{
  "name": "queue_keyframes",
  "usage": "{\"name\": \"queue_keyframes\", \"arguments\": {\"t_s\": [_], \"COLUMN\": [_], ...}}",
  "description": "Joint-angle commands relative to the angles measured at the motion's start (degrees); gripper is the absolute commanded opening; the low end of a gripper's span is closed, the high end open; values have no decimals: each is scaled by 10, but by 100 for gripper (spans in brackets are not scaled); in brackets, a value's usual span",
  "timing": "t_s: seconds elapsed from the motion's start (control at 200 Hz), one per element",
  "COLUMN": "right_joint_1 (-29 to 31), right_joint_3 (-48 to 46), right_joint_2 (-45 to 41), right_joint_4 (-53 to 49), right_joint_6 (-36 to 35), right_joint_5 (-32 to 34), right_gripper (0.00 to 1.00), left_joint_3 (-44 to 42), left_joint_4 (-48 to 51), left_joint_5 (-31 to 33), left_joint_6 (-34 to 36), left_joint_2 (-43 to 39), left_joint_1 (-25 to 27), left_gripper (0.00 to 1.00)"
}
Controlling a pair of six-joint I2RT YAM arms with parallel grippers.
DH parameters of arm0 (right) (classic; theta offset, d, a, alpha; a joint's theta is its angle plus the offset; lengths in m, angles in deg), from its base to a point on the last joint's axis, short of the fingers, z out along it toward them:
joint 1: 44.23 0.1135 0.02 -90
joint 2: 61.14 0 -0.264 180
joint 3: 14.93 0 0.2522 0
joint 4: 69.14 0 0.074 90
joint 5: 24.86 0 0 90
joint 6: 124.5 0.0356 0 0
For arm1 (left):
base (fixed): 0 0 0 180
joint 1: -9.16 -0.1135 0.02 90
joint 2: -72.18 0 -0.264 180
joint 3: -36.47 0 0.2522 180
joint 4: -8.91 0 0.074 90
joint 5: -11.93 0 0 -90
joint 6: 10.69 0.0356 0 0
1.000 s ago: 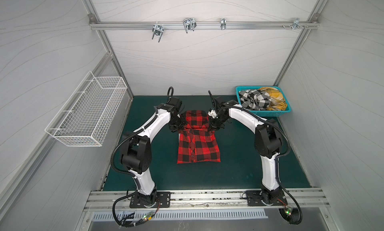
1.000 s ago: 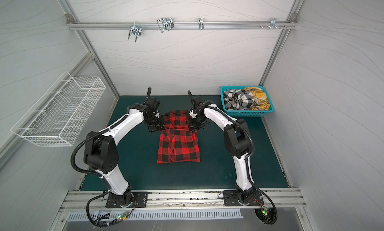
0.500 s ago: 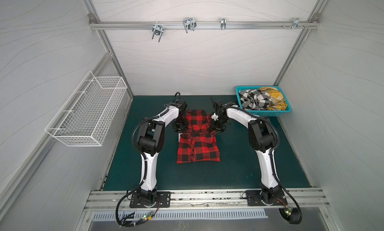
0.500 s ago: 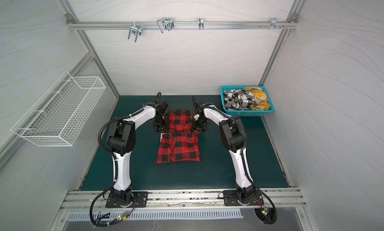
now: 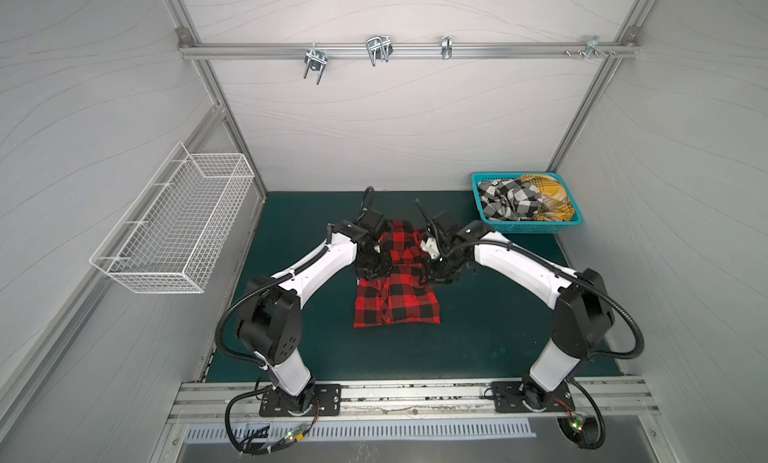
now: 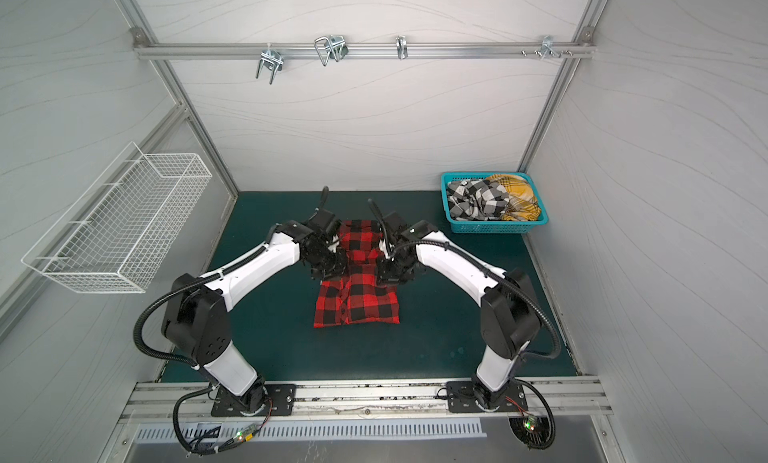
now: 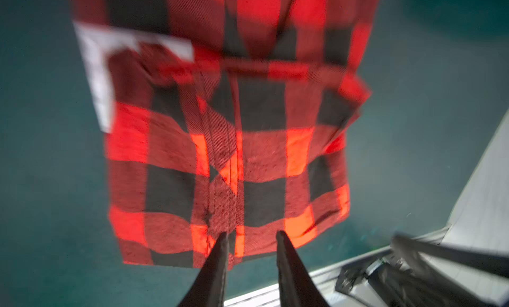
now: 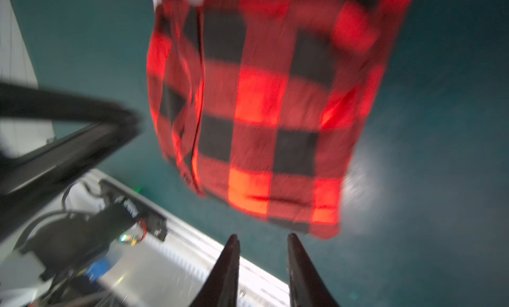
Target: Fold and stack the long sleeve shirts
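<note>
- A dark green table top [image 5: 478, 344] spans the booth, from the near rail to the far wall.
- A red-and-black checked shirt [image 5: 397, 305] lies at its centre.
- A teal basket [image 5: 530, 229] sits in the far right corner, well apart from the shirt.

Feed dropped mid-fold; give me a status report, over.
Left end effector, right end effector open, gripping nothing. Red-and-black shirt lies on mat. Black-and-white shirt, yellow shirt in teal basket. Nothing in the way.

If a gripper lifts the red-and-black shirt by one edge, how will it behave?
Probably floppy: the red-and-black shirt lies in soft folded layers, so they would likely fall open. It looks light, thin cloth. Pushed, it would likely bunch, not slide: its far part looks rumpled.
</note>
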State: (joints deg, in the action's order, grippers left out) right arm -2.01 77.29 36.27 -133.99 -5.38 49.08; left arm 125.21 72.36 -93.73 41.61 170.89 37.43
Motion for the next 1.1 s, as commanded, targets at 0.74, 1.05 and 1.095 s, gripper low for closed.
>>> {"name": "queue_keyframes", "arguments": {"t_s": [0.74, 1.05, 1.095], "right_joint_1": [2, -10, -13], "right_joint_3": [-30, 55, 65], "right_joint_2": [9, 129, 153], "right_joint_4": [37, 76, 78], "right_joint_6": [59, 64, 63], "right_joint_5": [-35, -76, -75], "right_gripper": [35, 24, 23], "left_joint_3": [13, -139, -151], "left_joint_4": [22, -70, -88], "left_joint_5": [28, -54, -60], "left_joint_6": [-20, -112, -115], "left_joint_2": [-37, -92, -75], "left_joint_1": [-23, 68, 68], "left_gripper": [35, 11, 9]}}
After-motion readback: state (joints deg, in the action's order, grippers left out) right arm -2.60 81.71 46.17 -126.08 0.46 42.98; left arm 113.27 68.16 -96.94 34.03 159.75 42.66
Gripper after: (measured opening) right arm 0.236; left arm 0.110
